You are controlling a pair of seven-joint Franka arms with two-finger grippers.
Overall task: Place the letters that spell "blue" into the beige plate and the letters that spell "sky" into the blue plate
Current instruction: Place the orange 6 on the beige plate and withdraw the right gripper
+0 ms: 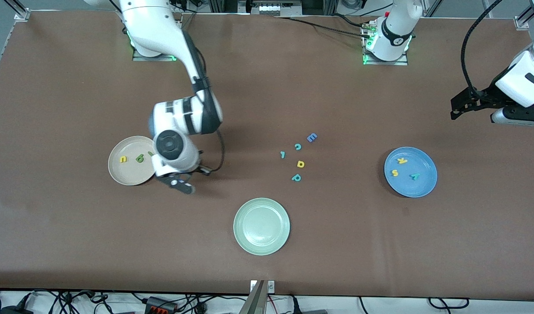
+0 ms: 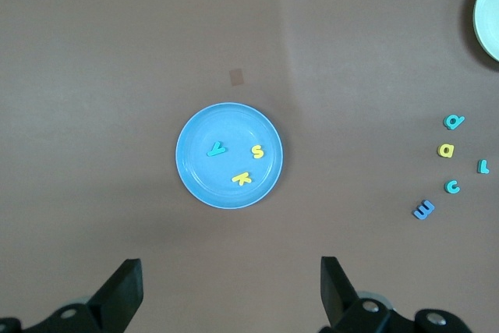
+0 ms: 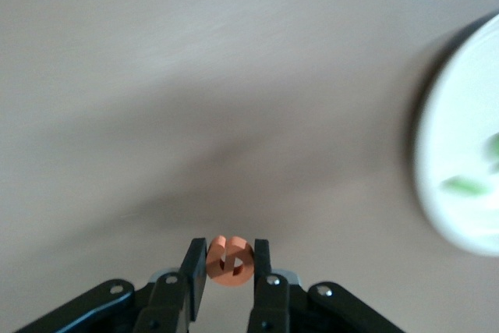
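Observation:
The beige plate (image 1: 126, 173) holds a yellow u (image 1: 123, 159), a dark green b (image 1: 139, 158) and a light-green l (image 1: 150, 153) partly hidden under the right arm. My right gripper (image 1: 180, 184) hangs over the table just beside that plate's rim, shut on the orange e (image 3: 228, 267). The right wrist view shows the gripper (image 3: 231, 249) and the plate's edge (image 3: 437, 154). The blue plate (image 1: 419, 188) carries the yellow k (image 1: 402, 160), yellow s (image 1: 395, 172) and teal y (image 1: 414, 176). My left gripper (image 1: 469, 104) waits open, high over the left arm's end of the table.
A pale green plate (image 1: 261, 244) lies nearer the front camera, mid-table. Between the plates lie loose letters: a blue E (image 1: 311, 138), teal c (image 1: 297, 147), small teal l (image 1: 283, 154), yellow d (image 1: 300, 164) and teal p (image 1: 296, 177).

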